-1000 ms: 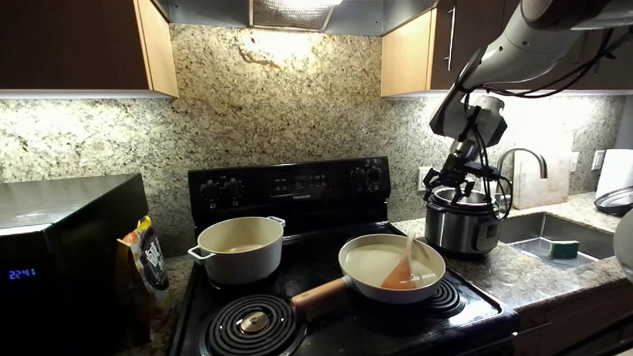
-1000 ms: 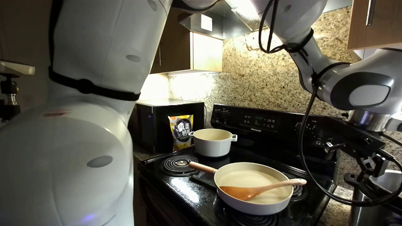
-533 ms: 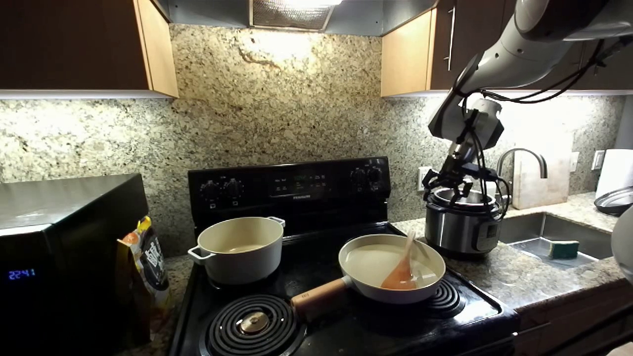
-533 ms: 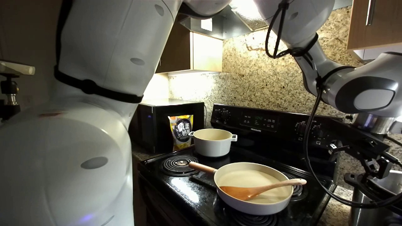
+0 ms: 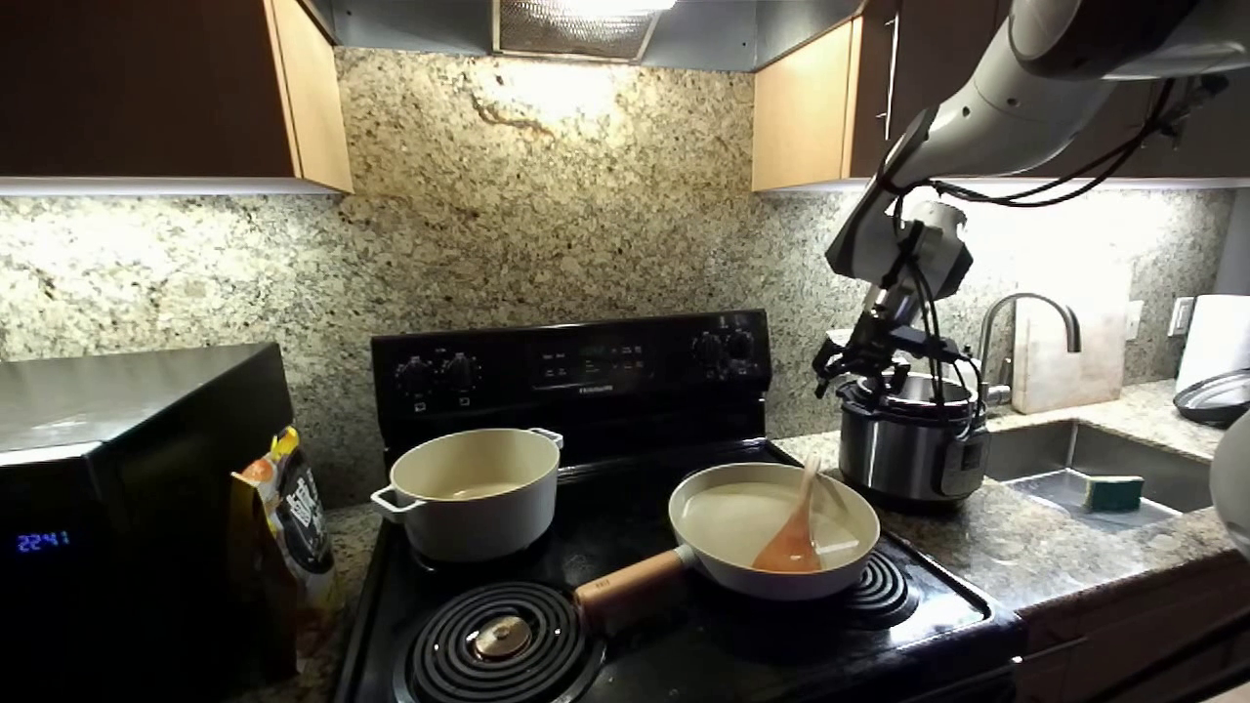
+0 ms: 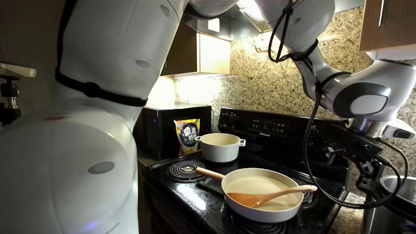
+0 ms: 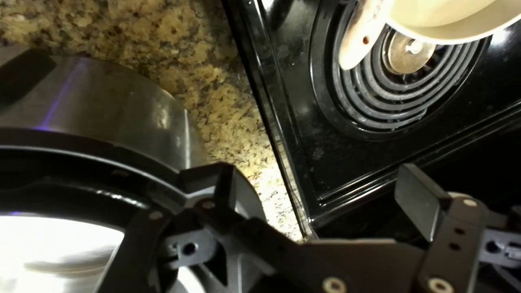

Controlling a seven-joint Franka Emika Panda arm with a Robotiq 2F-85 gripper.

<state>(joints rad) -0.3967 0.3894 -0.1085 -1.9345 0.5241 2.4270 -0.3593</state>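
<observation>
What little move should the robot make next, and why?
I'd probably lift the gripper slightly before any sideways move. Its jaws stand open with nothing between them, and in the wrist view one finger overlaps the edge of the cooker. I can't tell whether they touch, so a little clearance seems safer.

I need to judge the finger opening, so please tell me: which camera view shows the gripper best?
The wrist view: it shows the gripper close up, with a wide gap between its fingers. Both exterior views show it smaller and dark, near the rim of the silver cooker.
</observation>
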